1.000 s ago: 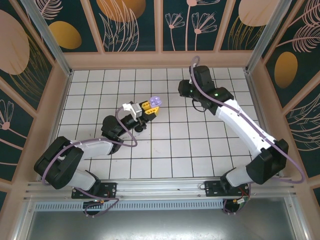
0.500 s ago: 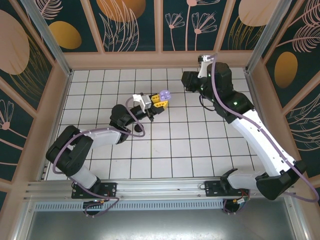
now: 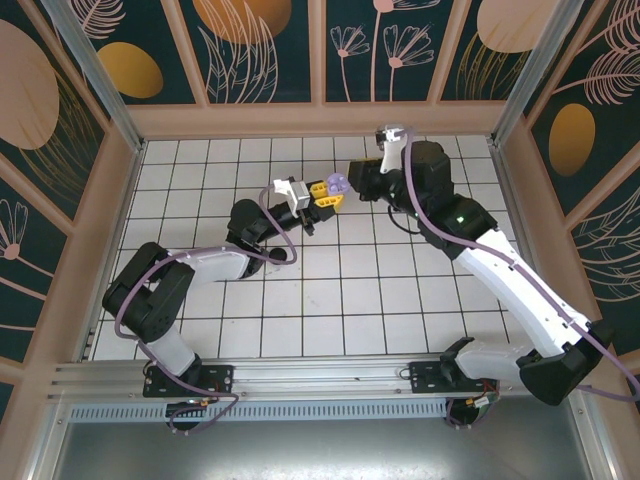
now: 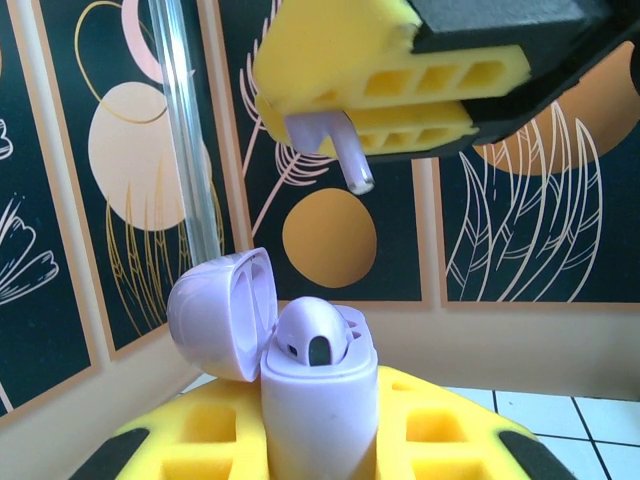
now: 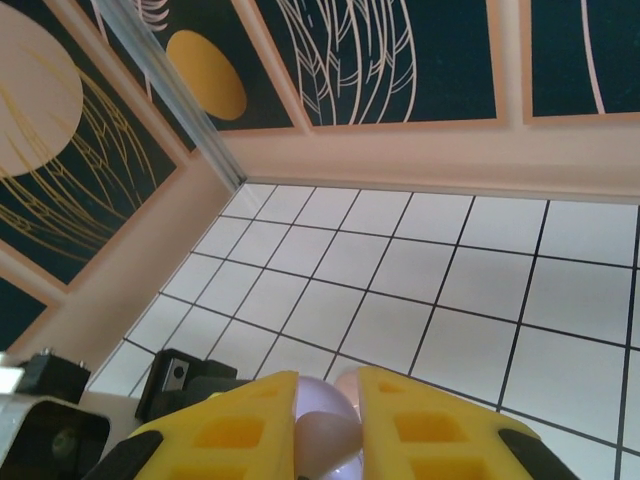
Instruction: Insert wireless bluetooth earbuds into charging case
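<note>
White-tiled table (image 3: 400, 290), walled by dark leaf-patterned panels (image 3: 250, 40), with both arms raised above it and meeting in mid-air.

Lilac earbud (image 4: 345, 155): clamped by its head between the yellow pads of the right pincer (image 5: 325, 410), with the stem projecting below the fingertips at a slight tilt. Beneath that pincer, and clear of the stem tip, stood the lilac charging case (image 4: 318, 410). It was held upright in the closed left pincer (image 3: 326, 190), which gripped its lower body. The lid (image 4: 220, 315) was swung open to one side, and a second earbud (image 4: 312, 335) already sat in one socket.

Step in hand, as judged: seating the held earbud in the free socket. That socket appeared to lie beside the seated earbud, though its mouth was barely visible.

To do it well, the stem needed squaring to the socket's axis before any descent. It then needed lowering slowly on the side away from the seated earbud and the lid. The left pincer had only to hold the case steady and upright. Release was best deferred until the head sat flush, since a stem catching the rim could lever the case askew in its grip.
</note>
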